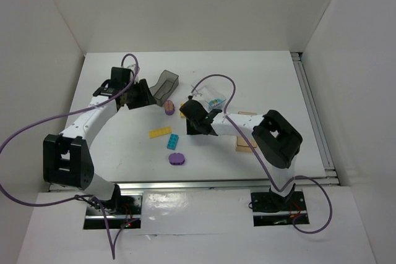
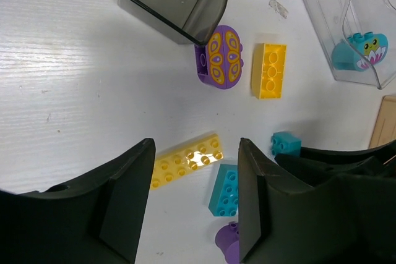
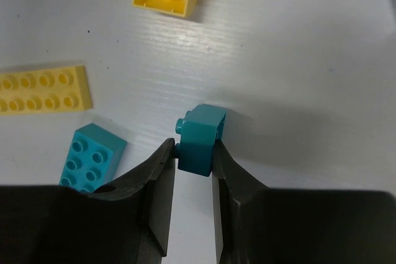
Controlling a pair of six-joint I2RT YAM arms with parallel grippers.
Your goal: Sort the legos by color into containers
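My right gripper point(image 3: 193, 153) is shut on a small teal brick point(image 3: 201, 135), low over the table; it also shows in the left wrist view point(image 2: 285, 143). My left gripper point(image 2: 195, 144) is open and empty, above a long yellow brick point(image 2: 185, 160) and a teal brick point(image 2: 226, 190). A smoky grey bin point(image 1: 164, 85) stands tilted just right of the left gripper point(image 1: 141, 95). A purple oval piece with a yellow pattern point(image 2: 223, 58) and a yellow brick point(image 2: 270, 70) lie beside it. A clear bin point(image 1: 210, 96) holds a teal piece point(image 2: 362, 51). Another purple piece point(image 1: 177, 158) lies nearer.
A tan bin point(image 1: 246, 133) sits at the right, mostly hidden under my right arm point(image 1: 275, 137). White walls close in the table on the left, back and right. Purple cables loop over both arms.
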